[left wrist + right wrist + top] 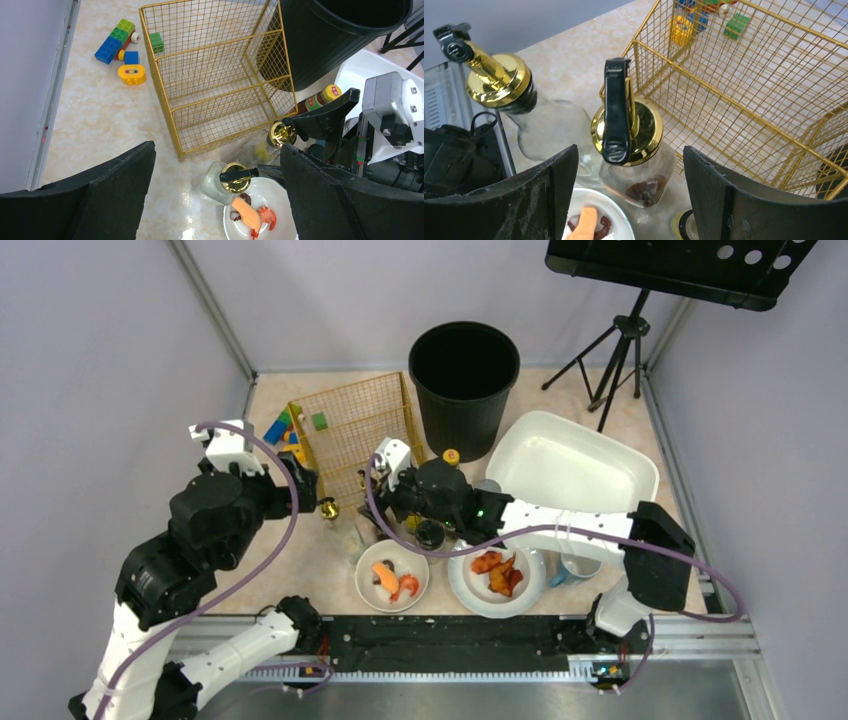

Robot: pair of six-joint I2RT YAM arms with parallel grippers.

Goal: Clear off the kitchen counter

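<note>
While the right tool (629, 157) hangs with its fingers spread on both sides of the gold-capped bottle (644, 180), a gap on each side, the coming move turns on this straddle. The bottle stands upright, long axis vertical, just beside the near corner of the wire basket (724, 96), on the counter (100, 115) that extends under and around that basket. The left tool (217, 147), also spread and empty, hovers higher above the basket's front, so the right arm seems nearer.

The beige-peach, faintly marbled kitchen counter (95, 130) lies flat, crowded with objects.
</note>
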